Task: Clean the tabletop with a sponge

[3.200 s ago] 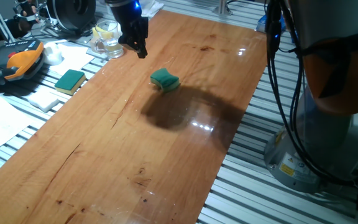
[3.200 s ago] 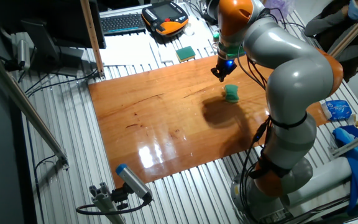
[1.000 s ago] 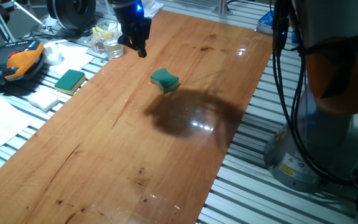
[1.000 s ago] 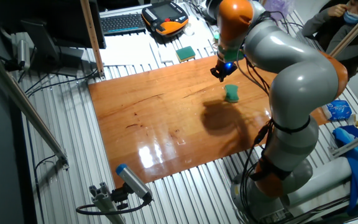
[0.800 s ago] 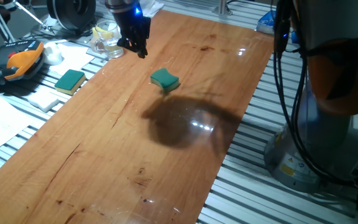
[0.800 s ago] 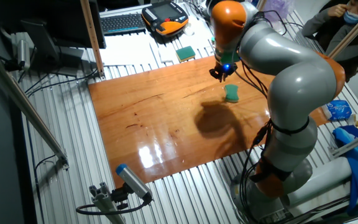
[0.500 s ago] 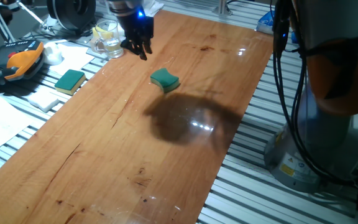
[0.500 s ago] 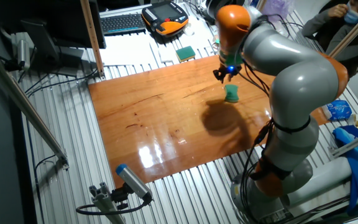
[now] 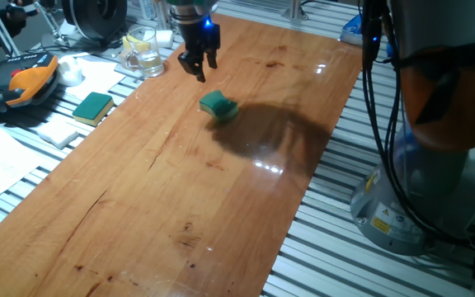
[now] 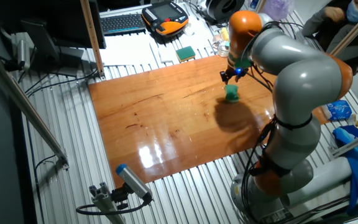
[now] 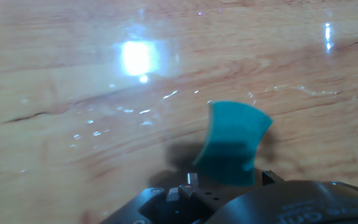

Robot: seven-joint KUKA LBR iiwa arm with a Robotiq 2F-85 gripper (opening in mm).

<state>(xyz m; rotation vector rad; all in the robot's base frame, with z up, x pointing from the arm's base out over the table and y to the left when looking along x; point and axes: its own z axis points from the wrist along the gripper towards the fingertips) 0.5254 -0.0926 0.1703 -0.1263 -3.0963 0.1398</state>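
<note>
The sponge [image 9: 218,105] is teal-green with waisted sides and lies on the tabletop [image 9: 138,198], a glossy reddish-brown board. My gripper [image 9: 198,68] hangs above the board, a little up and left of the sponge, and touches neither. Its dark fingers look spread, with nothing between them. From the other side, the gripper [image 10: 232,76] sits just above the sponge [image 10: 232,93]. In the hand view the sponge [image 11: 232,149] fills the lower middle, close ahead of the gripper body at the bottom edge.
A flat rectangular green sponge [image 9: 93,106] lies beside a white pad left of the board. Near it stand a glass cup [image 9: 143,49] and an orange pendant [image 9: 25,82]. My arm's base [image 9: 435,165] and cables stand right of the board, on ribbed metal frame [image 9: 345,256].
My gripper has moved right along the far end of the board and now hangs closer to the sponge. The sponge has not moved.
</note>
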